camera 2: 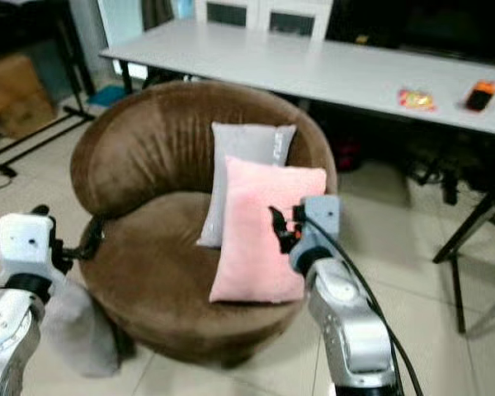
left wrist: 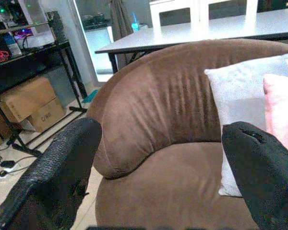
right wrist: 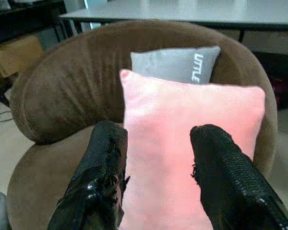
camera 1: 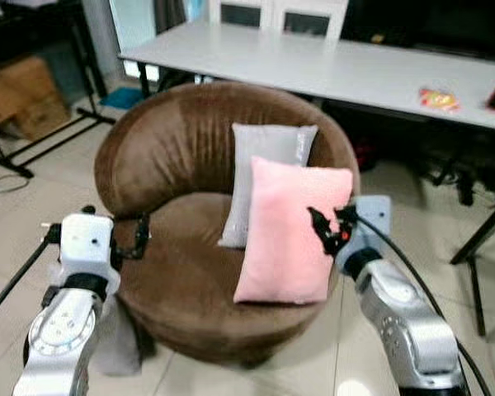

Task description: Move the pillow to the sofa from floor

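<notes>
- We see the soft pink rectangular pillow (camera 1: 290, 233) standing upright on the round brown velvet sofa (camera 1: 177, 165), leaning against a grey cushion (camera 1: 264, 177).
- Our right gripper (camera 1: 330, 230) hangs at its edge, fingers spread, gripping nothing.
- Our left gripper (camera 1: 139, 236) is wide apart, near the sofa's side.

We are in a workroom: behind the round brown sofa (camera 1: 190, 206) stands a long white table (camera 1: 330, 70), with cardboard boxes (camera 1: 21, 95) beside it.

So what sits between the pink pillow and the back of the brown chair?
A grey pillow, leaning behind the pink pillow against the chair back, seen in both eye views.
</notes>
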`<state>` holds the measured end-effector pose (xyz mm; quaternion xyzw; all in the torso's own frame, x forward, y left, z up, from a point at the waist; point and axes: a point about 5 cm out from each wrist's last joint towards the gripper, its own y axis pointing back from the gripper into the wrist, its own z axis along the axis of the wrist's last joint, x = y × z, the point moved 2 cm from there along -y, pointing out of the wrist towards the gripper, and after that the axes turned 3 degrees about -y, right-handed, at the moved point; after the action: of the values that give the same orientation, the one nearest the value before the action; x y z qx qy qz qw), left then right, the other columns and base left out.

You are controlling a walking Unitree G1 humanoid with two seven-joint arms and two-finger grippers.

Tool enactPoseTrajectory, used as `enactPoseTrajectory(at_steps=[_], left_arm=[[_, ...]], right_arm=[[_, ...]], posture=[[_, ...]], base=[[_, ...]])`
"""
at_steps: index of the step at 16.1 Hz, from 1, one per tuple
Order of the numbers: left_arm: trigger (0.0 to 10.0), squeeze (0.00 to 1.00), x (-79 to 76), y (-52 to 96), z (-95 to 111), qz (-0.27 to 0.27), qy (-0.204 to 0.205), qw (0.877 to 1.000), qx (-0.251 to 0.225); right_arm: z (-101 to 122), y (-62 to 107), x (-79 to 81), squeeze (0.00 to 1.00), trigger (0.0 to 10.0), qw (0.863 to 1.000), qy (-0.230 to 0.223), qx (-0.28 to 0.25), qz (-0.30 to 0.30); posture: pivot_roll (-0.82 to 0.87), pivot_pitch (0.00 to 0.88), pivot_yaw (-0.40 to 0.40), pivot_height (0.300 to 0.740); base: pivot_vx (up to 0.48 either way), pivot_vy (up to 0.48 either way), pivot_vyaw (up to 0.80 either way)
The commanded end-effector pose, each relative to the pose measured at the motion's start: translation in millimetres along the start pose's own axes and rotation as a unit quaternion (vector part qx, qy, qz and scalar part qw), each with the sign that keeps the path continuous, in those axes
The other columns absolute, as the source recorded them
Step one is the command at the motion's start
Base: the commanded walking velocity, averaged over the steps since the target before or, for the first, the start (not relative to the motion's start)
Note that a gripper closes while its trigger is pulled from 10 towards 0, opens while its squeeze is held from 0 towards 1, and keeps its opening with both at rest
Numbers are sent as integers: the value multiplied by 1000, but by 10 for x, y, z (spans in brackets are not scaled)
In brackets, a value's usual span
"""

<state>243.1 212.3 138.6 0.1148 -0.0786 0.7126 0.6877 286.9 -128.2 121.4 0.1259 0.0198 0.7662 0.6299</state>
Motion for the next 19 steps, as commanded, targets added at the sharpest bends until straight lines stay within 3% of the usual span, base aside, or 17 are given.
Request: enactPoseTrajectory(at_steps=[1,5,9,13,15,19], left_arm=[[10000,0,-36,0,-6,-2,0,1000,3],[10000,0,-66,-9,2,-7,1,1000,2],[10000,0,-68,-22,14,-12,0,1000,0],[10000,0,-123,-39,38,-29,-9,1000,-4],[10000,0,-135,-42,48,-37,-7,999,-8],[10000,0,-109,-39,53,-35,-1,999,-7]], right_arm=[[41,6,12,0,10000,1000,28,-3,9],[44,8,14,0,10000,1000,29,-4,8],[45,6,18,0,10000,1000,29,-6,6],[39,9,59,0,10000,1000,22,-6,16],[42,6,111,0,10000,999,39,-5,34],[17,-3,104,0,10000,999,39,2,31]], posture=[[-33,0,2,740],[-35,0,7,740],[-39,0,14,740],[-41,0,18,740],[-39,0,19,740],[-34,0,14,740]], base=[[0,398,0],[0,398,600],[0,392,0],[0,0,0],[0,0,0],[130,0,747]])
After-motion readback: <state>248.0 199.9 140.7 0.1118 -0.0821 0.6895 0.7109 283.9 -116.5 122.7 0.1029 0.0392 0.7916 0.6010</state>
